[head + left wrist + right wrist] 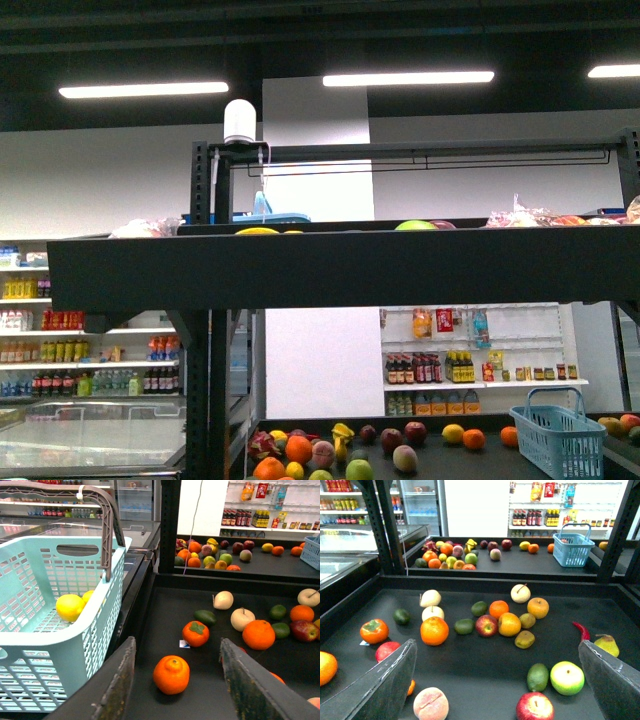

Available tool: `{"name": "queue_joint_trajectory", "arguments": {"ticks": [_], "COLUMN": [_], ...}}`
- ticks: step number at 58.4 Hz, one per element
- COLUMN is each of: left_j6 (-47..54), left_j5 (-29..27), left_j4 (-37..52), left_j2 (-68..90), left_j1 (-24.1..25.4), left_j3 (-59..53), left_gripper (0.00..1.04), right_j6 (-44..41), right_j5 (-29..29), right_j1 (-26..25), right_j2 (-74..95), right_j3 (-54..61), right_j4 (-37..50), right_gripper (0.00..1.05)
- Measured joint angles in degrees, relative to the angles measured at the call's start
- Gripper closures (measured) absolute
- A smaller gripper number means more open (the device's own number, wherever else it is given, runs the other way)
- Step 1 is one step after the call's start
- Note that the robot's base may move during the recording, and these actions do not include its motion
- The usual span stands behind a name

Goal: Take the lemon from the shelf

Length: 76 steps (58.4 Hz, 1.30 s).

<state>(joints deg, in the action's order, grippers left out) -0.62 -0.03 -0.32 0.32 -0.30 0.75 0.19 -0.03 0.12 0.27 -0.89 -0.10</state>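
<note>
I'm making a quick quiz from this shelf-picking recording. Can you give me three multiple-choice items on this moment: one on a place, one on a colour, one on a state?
1. Where does the lemon lie?
A. On the shelf deck
B. In the pale blue basket
C. In a gripper

2. What colour is the chilli on the shelf?
A. Red
B. Green
C. Purple

3. How does the left gripper stand?
A. Shut on an orange
B. Shut on the lemon
C. Open, holding nothing

Answers:
1 B: the left wrist view shows the lemon inside the basket, beside the shelf.
2 A: the right wrist view shows it red, next to a pear.
3 C: its fingers stand wide apart, with an orange lying on the deck between them, untouched.
</note>
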Motion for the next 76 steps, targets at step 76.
{"name": "queue_joint_trajectory", "arguments": {"ticks": [76], "left_j6": [0.13], "left_j5": [0.02], "left_j4": [0.00], "left_j2": [0.00], "left_j1": [0.00], "left_j3": [0.00], "left_gripper": [0.08], "right_j6": [0.00], "right_j5": [0.00], "right_j1": [0.00], "right_j2": [0.00], "right_j3": [0.00], "right_j4": [0.00], "right_gripper": [0.07]}}
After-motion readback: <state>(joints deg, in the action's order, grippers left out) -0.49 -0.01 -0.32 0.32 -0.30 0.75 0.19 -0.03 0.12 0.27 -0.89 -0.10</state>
